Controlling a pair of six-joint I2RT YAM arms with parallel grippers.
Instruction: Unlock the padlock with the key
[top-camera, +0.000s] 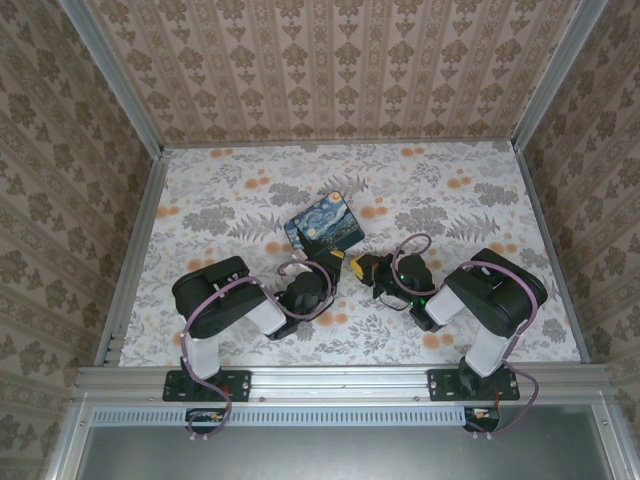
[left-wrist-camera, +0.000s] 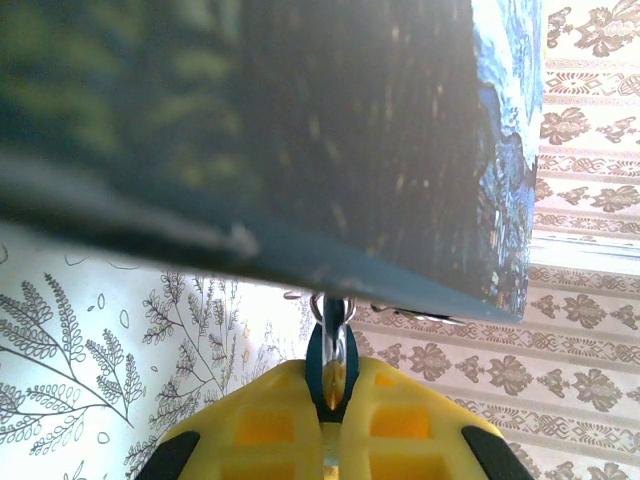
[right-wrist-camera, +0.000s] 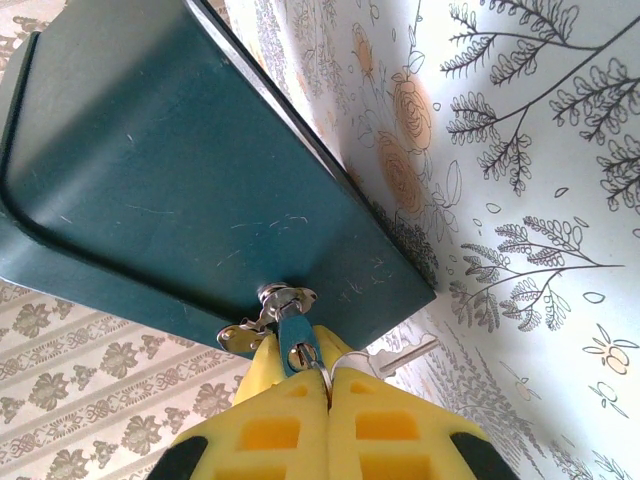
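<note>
Counts: 1 box (top-camera: 322, 225), 2 grippers, 1 padlock (right-wrist-camera: 294, 343) seen for sure.
R gripper (right-wrist-camera: 305, 375): clamped on key at padlock's keyhole, right at box's metal hasp (right-wrist-camera: 285, 297).
L gripper (left-wrist-camera: 333, 385): fingers pressed together on a blue-silver bit (left-wrist-camera: 333, 345) touching box's edge; lock or key, can't tell.
R wrist extra: slim metal sliver (right-wrist-camera: 405, 352) hanging in air beside fingers, maybe key.
Top view: both grippers near box's near side; small parts too tiny to make out.

left fingers (left-wrist-camera: 250, 430) | closed on bluish padlock (left-wrist-camera: 322, 365), apparently | just under blurred dark box (left-wrist-camera: 300, 120) edge
</note>
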